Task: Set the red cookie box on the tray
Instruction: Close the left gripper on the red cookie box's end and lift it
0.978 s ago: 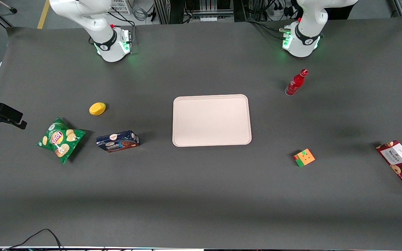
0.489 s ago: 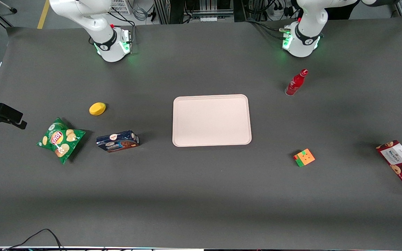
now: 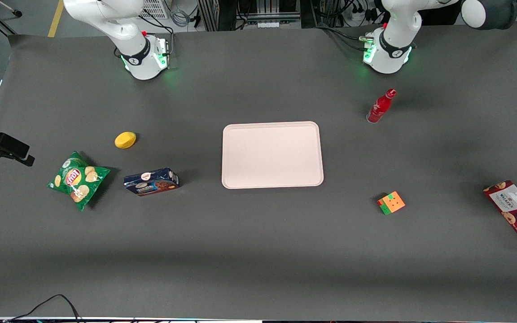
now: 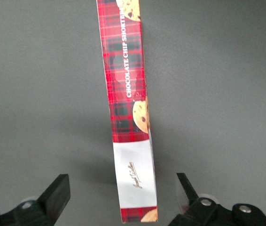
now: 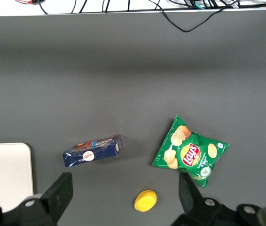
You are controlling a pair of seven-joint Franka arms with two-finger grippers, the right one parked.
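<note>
Hand poised over the red cookie box, nothing gripped yet

The hand [image 4: 121,197] hangs above the white-label end of the red cookie box [image 4: 128,113], fingers [image 4: 58,193] spread either side and seemingly clear of it. The box stands on its long narrow side on the worktop [image 3: 258,251] at the working arm's end, well apart from the tray [image 3: 229,154], which holds nothing. Gripped so near one end, the long box could tip or swing when lifted.
</note>
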